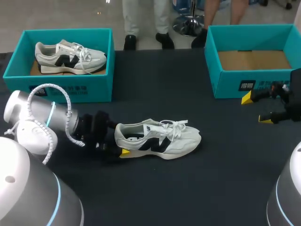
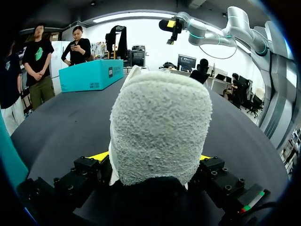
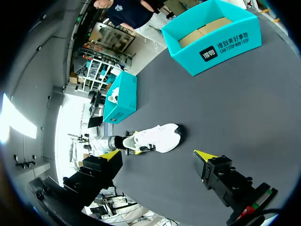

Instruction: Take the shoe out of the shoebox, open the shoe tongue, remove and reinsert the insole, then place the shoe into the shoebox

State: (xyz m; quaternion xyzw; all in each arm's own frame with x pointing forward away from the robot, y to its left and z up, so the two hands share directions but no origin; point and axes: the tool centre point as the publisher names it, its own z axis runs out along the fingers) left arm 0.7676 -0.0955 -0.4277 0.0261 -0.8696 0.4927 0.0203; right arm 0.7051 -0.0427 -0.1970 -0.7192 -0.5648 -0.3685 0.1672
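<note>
Clasping shoe (image 1: pixel 157 138) heel: left gripper (image 1: pixel 120 141) (shoebox (image 1: pixel 230 87) lettered)

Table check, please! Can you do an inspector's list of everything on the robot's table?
Surface: black table, dark and plain.
Job's things: white shoe standing on its sole on the table, toe pointing to my right. Left shoebox holds a second shoe. Right shoebox shows only its brown cardboard floor.
Clutter: nothing seen.
Grippers: left gripper is shut on the shoe's heel, a yellow tip on each side. Right gripper is open near the right shoebox with nothing between its fingers.
Cables: white ribbed hose loops over the left arm, clear of the shoe.
Surroundings: nothing seen reaching over the table.
</note>
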